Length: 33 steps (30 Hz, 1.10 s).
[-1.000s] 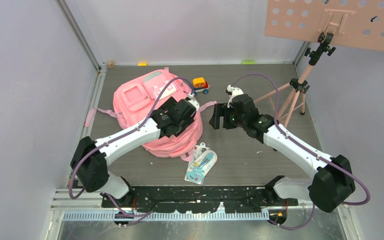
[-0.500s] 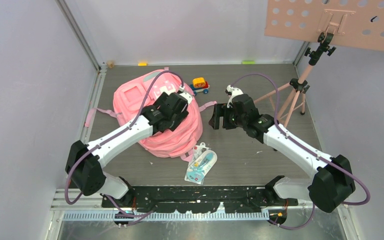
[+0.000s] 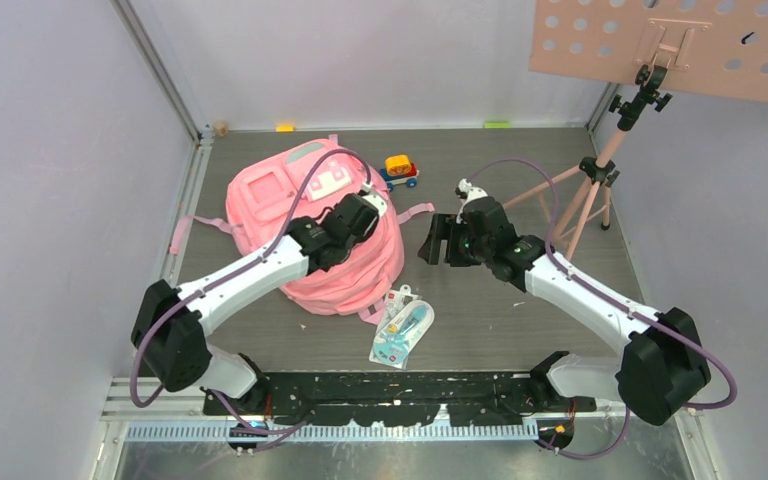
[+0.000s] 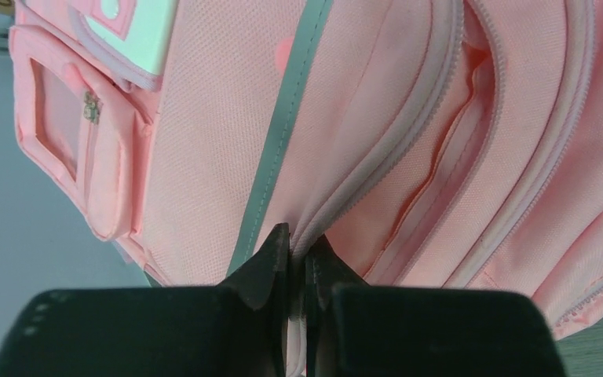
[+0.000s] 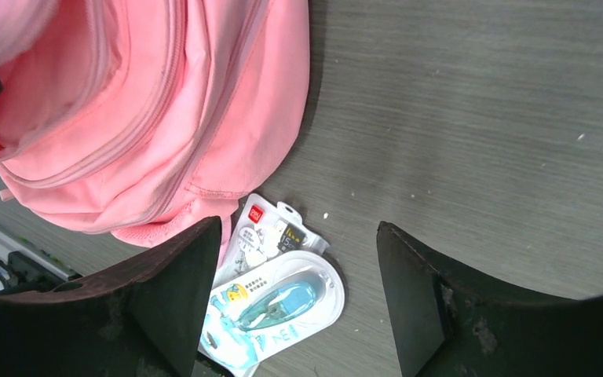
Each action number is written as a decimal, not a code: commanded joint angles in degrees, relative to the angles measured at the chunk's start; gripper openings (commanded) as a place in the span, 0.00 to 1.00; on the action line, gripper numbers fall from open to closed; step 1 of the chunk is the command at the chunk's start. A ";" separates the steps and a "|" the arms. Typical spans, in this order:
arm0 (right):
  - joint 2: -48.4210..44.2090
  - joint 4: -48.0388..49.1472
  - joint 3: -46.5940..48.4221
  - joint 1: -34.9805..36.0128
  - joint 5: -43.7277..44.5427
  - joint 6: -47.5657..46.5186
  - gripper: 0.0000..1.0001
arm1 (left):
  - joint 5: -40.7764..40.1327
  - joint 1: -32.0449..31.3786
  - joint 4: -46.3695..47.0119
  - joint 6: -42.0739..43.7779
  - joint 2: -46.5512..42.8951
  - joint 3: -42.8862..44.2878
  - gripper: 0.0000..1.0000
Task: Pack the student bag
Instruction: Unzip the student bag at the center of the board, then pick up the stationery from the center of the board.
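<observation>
where left pincer point(image 4: 298, 242) nips, student bag point(image 4: 204, 157) (pink weave) puckers.

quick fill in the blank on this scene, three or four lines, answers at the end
1. The left hand is ____ on a fold of the student bag.
2. The right hand is ____ and holds nothing.
3. The student bag's fabric is ____.
4. Below the right hand lies a blister pack with a ____ item inside.

Missing words: shut; open; pink; blue
</observation>
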 commanded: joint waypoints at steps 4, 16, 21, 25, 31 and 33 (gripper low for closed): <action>-1.61 -0.22 -3.15 0.01 -2.39 10.51 0.76 | -4.07 0.43 1.37 -0.64 -8.10 9.89 0.00; -9.28 -11.78 -7.63 16.66 19.63 34.63 0.76 | 6.68 0.46 2.32 -4.58 -10.20 12.24 0.00; -3.01 -13.50 -4.73 23.29 24.93 39.77 0.76 | 7.22 0.46 3.67 -4.58 -11.90 7.67 0.00; 4.61 -16.31 1.06 27.26 29.13 41.11 0.76 | 7.63 0.54 3.84 -6.53 -12.04 6.60 0.00; 13.79 -16.48 6.11 30.37 30.68 42.37 0.75 | 9.17 0.54 4.01 -7.25 -11.80 6.15 0.00; 16.81 -16.87 7.15 30.52 30.14 42.62 0.74 | 9.46 0.54 3.90 -7.41 -11.62 5.99 0.00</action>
